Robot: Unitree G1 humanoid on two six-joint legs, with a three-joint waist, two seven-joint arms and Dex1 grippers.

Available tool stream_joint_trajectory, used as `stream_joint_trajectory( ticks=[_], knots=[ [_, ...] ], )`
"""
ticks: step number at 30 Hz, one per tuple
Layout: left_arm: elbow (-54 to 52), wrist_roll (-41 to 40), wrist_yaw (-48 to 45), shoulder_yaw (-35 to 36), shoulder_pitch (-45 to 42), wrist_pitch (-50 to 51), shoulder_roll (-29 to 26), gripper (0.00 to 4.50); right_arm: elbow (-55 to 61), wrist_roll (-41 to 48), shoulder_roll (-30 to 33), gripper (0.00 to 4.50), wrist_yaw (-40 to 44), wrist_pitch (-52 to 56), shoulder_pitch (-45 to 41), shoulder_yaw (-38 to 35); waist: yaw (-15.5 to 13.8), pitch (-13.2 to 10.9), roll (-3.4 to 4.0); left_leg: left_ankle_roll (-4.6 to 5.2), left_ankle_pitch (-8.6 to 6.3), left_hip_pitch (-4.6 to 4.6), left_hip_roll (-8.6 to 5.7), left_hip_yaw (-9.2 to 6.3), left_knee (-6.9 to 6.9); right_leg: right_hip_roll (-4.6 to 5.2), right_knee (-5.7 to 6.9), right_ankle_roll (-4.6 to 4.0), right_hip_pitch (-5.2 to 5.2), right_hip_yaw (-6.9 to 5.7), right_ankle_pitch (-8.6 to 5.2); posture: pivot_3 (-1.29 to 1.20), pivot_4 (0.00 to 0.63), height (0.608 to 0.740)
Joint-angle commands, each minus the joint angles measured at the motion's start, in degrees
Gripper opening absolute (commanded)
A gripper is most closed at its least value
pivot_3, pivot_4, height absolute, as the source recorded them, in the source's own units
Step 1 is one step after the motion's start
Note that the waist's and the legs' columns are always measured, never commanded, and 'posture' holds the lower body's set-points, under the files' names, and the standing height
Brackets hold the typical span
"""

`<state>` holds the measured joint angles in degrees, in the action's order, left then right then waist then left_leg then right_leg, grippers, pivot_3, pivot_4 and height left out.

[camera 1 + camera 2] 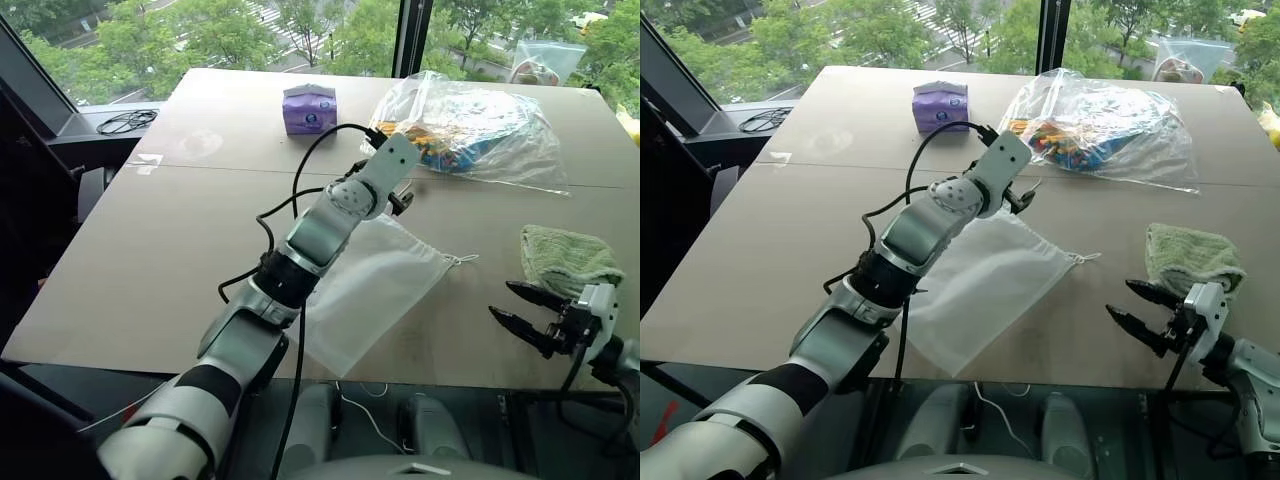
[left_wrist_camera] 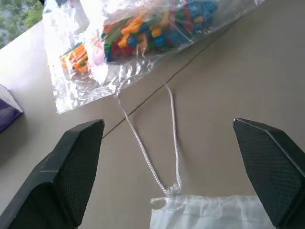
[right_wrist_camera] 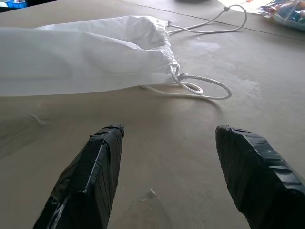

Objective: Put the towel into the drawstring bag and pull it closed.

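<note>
The drawstring bag (image 1: 372,278) lies flat near the table's front edge, a thin white pouch with its mouth toward the far right. Its cords (image 2: 145,155) trail out over the table. My left gripper (image 1: 401,203) hovers over the far corner of the bag's mouth (image 2: 205,212), open wide, with nothing between its fingers (image 2: 71,171). The green towel (image 1: 566,256) is folded at the right front of the table. My right gripper (image 1: 522,306) is just in front of the towel, open and empty, pointing left toward the bag (image 3: 86,57) and a cord loop (image 3: 200,88).
A large clear plastic bag (image 1: 472,128) of colourful pieces lies beyond the drawstring bag. A small purple box (image 1: 308,108) stands at the back centre, and another clear bag (image 1: 546,60) at the far right corner. A black cable (image 1: 126,121) lies on the ledge at the left.
</note>
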<state>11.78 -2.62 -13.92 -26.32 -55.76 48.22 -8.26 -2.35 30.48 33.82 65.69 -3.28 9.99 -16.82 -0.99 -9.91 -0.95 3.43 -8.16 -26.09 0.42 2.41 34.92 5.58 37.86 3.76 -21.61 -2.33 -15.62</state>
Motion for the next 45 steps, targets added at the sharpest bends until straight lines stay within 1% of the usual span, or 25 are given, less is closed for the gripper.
stream_joint_trajectory(
  ticks=[1, 2, 5, 7, 9, 12, 15, 20, 22, 24, 26, 29, 32, 33, 34, 35, 36, 37, 40, 43, 45],
  knots=[
    [0.12, -0.09, -3.68, -0.18, -2.33, 1.11, 2.6, 4.44, 1.23, 0.84, -0.04, 3.27, -0.54, -1.61, 0.89, -2.43, 0.02, -0.01, 0.01, 0.0, 0.0, -0.02, 0.0, 0.0, 0.0, 0.04, 0.0, -0.02, -0.02, -0.01, -0.01, 0.0, 0.15, 0.739],
    [-0.23, -0.2, -5.21, -0.16, -1.88, -0.76, 2.91, 4.44, 1.28, 0.88, -0.06, 3.27, -0.71, -1.68, 1.03, -2.49, 0.02, -0.02, 0.01, 0.02, -0.01, -0.08, 0.0, 0.0, 0.01, 0.3, -0.01, -0.03, -0.06, -0.01, -0.02, 0.0, 0.15, 0.739],
    [-5.55, -1.84, -11.63, -0.4, 0.23, -7.4, 2.78, 4.44, 1.25, 1.06, -0.11, 3.27, -1.04, -1.97, 1.41, -2.58, 0.1, -0.04, 0.02, 0.03, -0.02, -0.13, -0.01, 0.01, 0.02, 0.36, -0.03, -0.04, -0.09, -0.02, -0.01, 0.0, 0.15, 0.739],
    [-11.4, -5.77, -17.43, 0.08, 2.26, -7.51, 2.39, 4.44, 1.21, 1.2, -0.16, 3.27, -1.17, -1.97, 1.64, -2.59, 0.1, -0.04, 0.05, 0.03, -0.02, -0.17, 0.0, -0.01, 0.02, 0.4, -0.04, -0.06, -0.11, 0.05, -0.01, 0.0, 0.15, 0.739],
    [-17.22, -10.45, -23.7, 0.41, 4.42, -5.14, 0.8, 4.44, 1.01, 1.13, -0.11, 3.27, -1.04, -2.09, 1.72, -2.44, 0.12, -0.03, 0.08, 0.04, -0.03, -0.2, 0.0, -0.02, 0.0, 0.43, -0.09, -0.07, -0.12, 0.09, -0.02, 0.0, 0.15, 0.739],
    [-22.22, -11.37, -29.44, -2.46, 6.35, -3.35, -3.94, 4.44, 0.37, 1.21, 0.1, 3.27, -0.66, -2.24, 1.4, -2.51, 0.22, -0.01, 0.14, 0.05, -0.04, -0.22, 0.0, -0.03, 0.01, 0.43, -0.11, -0.07, -0.11, 0.09, -0.02, 0.0, 0.15, 0.739],
    [-28.7, -15.35, -36.51, -4.56, 8.69, -1.52, -8.67, 4.44, -0.28, 1.33, 0.3, 3.27, -0.22, -2.27, 1.11, -2.64, 0.25, 0.04, 0.31, 0.05, -0.04, -0.12, 0.0, -0.02, 0.02, 0.39, -0.07, -0.09, -0.06, 0.11, -0.01, 0.0, 0.15, 0.739],
    [-33.16, -20.54, -40.42, -4.38, 9.91, 7.25, -13.43, 4.44, -0.97, 1.29, 0.52, 3.27, 0.53, -2.37, 1.05, -2.99, -0.01, 0.03, 0.33, 0.11, -0.07, -0.16, -0.01, -0.08, 0.18, 0.43, -0.09, -0.1, -0.01, 0.05, 0.0, 0.0, 0.15, 0.739],
    [-33.71, -21.1, -42.2, -5.41, 10.34, 8.17, -15.94, 4.44, -1.21, 1.33, 0.62, 3.27, 0.81, -2.2, 0.75, -3.09, 0.12, 0.03, 0.33, 0.14, -0.09, -0.16, -0.02, -0.08, 0.2, 0.44, -0.11, -0.1, 0.01, 0.07, 0.0, 0.0, 0.15, 0.739],
    [-33.68, -23.11, -43.96, -5.7, 11.14, 9.44, -16.81, 4.44, -1.55, 1.51, 0.77, 3.27, 1.28, -1.89, 0.17, -2.88, 0.22, 0.04, 0.34, 0.14, -0.09, -0.15, -0.02, -0.08, 0.2, 0.42, -0.09, -0.1, 0.02, 0.07, 0.0, 0.0, 0.15, 0.739],
    [-32.23, -27.38, -45.91, -4.47, 12.37, 11.53, -14.77, 4.44, -1.68, 1.84, 0.84, 3.27, 1.83, -1.42, -0.44, -2.47, 0.16, 0.03, 0.34, 0.14, -0.08, -0.15, -0.02, -0.08, 0.2, 0.39, -0.07, -0.1, 0.01, 0.09, 0.0, 0.0, 0.15, 0.739],
    [-28.67, -30.63, -46.46, -3.67, 13.07, 12.97, -10.57, 4.44, -1.96, 2.09, 1.01, 3.27, 2.7, -0.91, -1.39, -2.23, -0.04, 0.03, 0.33, 0.15, -0.08, -0.21, -0.02, -0.09, 0.26, 0.41, -0.08, -0.09, 0.02, 0.06, 0.0, 0.0, 0.15, 0.739],
    [-24.63, -35.2, -44.6, 0.06, 13.05, 16.02, -3.58, 4.44, -1.87, 2.08, 1.13, 3.27, 2.81, -0.35, -1.68, -2.41, -0.09, 0.02, 0.32, 0.18, -0.1, -0.21, -0.03, -0.13, 0.35, 0.41, -0.08, -0.08, 0.03, 0.03, 0.0, 0.0, 0.15, 0.739],
    [-22.25, -37.3, -41.7, 3.04, 12.64, 19.34, 0.79, 4.44, -1.46, 2.14, 1.27, 3.27, 2.83, -0.06, -1.31, -2.54, -0.02, 0.03, 0.32, 0.18, -0.1, -0.21, -0.03, -0.14, 0.37, 0.4, -0.08, -0.08, 0.03, 0.02, 0.0, 0.0, 0.15, 0.739],
    [-20.92, -38.44, -39.23, 4.76, 12.35, 22.1, 3.72, 4.44, -1.06, 2.23, 1.46, 3.27, 2.9, 0.29, -0.86, -2.66, 0.02, 0.03, 0.33, 0.19, -0.09, -0.21, -0.03, -0.14, 0.36, 0.4, -0.07, -0.07, 0.04, 0.03, 0.0, 0.0, 0.15, 0.739],
    [-20.32, -39.19, -37.36, 5.8, 12.26, 24.62, 5.56, 4.44, -0.77, 2.3, 1.64, 3.27, 2.98, 0.56, -0.49, -2.77, -0.04, 0.03, 0.33, 0.19, -0.09, -0.22, -0.03, -0.14, 0.37, 0.39, -0.06, -0.07, 0.07, 0.03, 0.0, 0.0, 0.15, 0.739],
    [-20.45, -39.65, -35.64, 6.5, 12.43, 27.22, 6.73, 4.44, -0.53, 2.34, 1.82, 3.27, 3.06, 0.78, -0.13, -2.87, -0.01, 0.02, 0.32, 0.42, 0.04, -0.23, -0.04, -0.15, 0.4, 0.35, -0.03, -0.06, 0.08, 0.0, 0.0, 0.0, 0.15, 0.739],
    [-21.07, -39.57, -33.62, 6.97, 12.96, 29.83, 7.36, 4.44, -0.25, 2.41, 2.03, 3.27, 3.19, 1.02, 0.23, -2.96, 0.04, 0.03, 0.32, 0.46, 0.05, -0.26, -0.04, -0.16, 0.41, 0.33, -0.03, -0.04, 0.07, -0.04, 0.0, 0.0, 0.15, 0.739],
    [-23.77, -37.68, -26.28, 7.8, 15.69, 36.52, 7.01, 4.44, 0.54, 2.87, 2.73, 3.27, 3.53, 1.85, 1.46, -3.29, 0.32, 0.05, 0.36, 0.47, 0.04, -0.22, -0.03, -0.16, 0.38, 0.19, 0.01, -0.03, 0.06, -0.05, 0.0, 0.0, 0.15, 0.739],
    [-28.63, -35.5, -21.25, 5.48, 17.97, 39.9, 1.67, 4.44, 0.69, 2.9, 3.14, 3.27, 3.76, 2.25, 1.81, -3.34, 0.35, 0.05, 0.38, 0.45, 0.04, -0.1, 0.02, -0.16, 0.35, 0.2, 0.1, -0.06, 0.07, -0.02, -0.01, 0.0, 0.15, 0.739],
    [-32.59, -34.88, -19.22, 4.06, 19.08, 41.21, -2.87, 4.44, 0.62, 2.86, 3.27, 3.27, 3.75, 2.55, 1.41, -3.22, 0.27, 0.05, 0.38, 0.23, -0.09, -0.05, 0.05, -0.17, 0.34, 0.2, 0.1, -0.07, 0.08, 0.04, 0.0, 0.0, 0.15, 0.739]
  ],
)
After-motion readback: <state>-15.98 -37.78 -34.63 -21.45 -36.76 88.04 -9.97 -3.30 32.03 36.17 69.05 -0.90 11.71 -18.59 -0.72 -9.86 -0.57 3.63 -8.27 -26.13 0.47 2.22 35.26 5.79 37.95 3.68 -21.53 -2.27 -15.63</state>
